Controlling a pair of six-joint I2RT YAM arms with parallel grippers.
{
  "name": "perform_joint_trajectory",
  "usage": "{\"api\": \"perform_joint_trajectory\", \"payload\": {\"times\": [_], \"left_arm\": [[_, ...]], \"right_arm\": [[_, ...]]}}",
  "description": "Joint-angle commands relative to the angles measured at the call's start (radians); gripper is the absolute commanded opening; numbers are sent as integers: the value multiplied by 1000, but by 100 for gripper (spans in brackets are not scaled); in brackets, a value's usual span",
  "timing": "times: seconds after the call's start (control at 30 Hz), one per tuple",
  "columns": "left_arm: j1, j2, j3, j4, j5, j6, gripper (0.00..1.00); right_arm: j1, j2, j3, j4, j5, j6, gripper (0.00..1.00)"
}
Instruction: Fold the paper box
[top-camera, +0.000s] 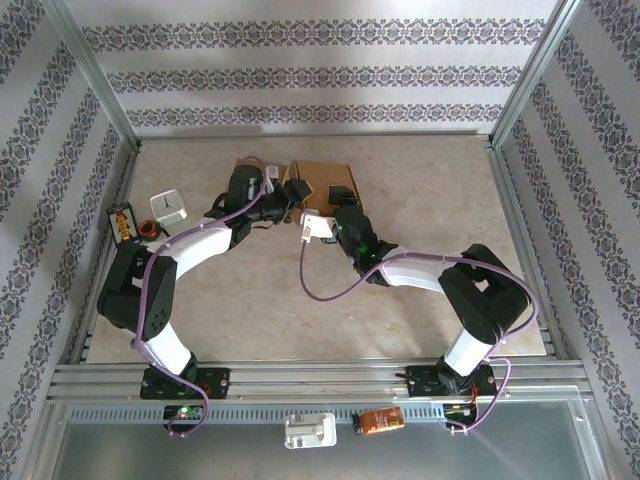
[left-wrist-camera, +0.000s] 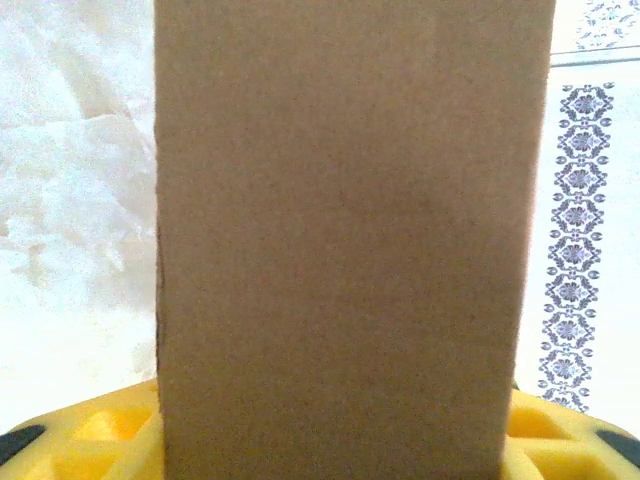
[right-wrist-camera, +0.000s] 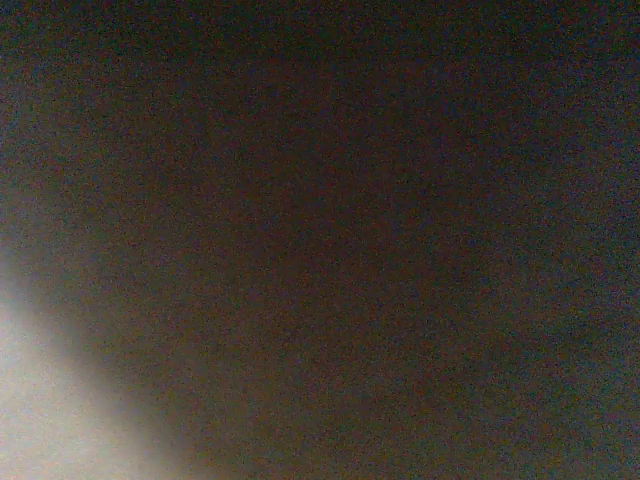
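Two arms meet at your paper box (top-camera: 330, 178): left gripper (top-camera: 283, 197) clamped on it, right gripper (top-camera: 337, 212) fingers' spread impossible to tell.

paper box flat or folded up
Partly folded, seemingly: the paper box looks like a raised block in the top view, not a flat sheet. Fully closed or not: cannot tell.

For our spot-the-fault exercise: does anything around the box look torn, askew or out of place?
Nothing stands out. The box looks intact, its panel flat and uncreased. The right wrist view is too dark to judge.
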Motion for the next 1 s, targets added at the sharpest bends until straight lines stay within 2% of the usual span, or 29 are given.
{"api": "perform_joint_trajectory", "payload": {"times": [0.0,0.17,0.3,0.43,0.5,0.6,0.67,0.73,0.8,0.87,0.97], "left_arm": [[-11,-49,-8,15,-3,-16,46],[-10,-56,-14,36,-7,-33,47],[-10,-83,-8,0,-34,0,52],[-3,-146,-8,-29,-84,73,68],[2,-214,-36,-5,-161,139,79],[2,-376,-79,-42,-337,365,94],[2,-483,-84,-133,-448,567,97],[1,-573,-98,-195,-497,772,98],[0,-662,-125,-231,-466,997,100],[-6,-758,-163,-270,-434,1193,100],[-9,-847,-172,-406,-375,1412,99]], "right_arm": [[3,-9,20,49,25,5,72],[7,-54,-12,29,-1,20,49],[7,-133,-28,-93,-75,73,43],[4,-214,-47,-192,-121,127,41],[-2,-252,-47,-259,-145,140,41],[-24,-329,-17,-462,-258,161,41],[-52,-377,45,-670,-405,188,43],[-79,-396,116,-859,-545,196,45],[-93,-379,222,-1068,-638,174,46],[-93,-326,356,-1294,-667,152,46],[-87,-209,561,-1588,-679,154,47]]}}
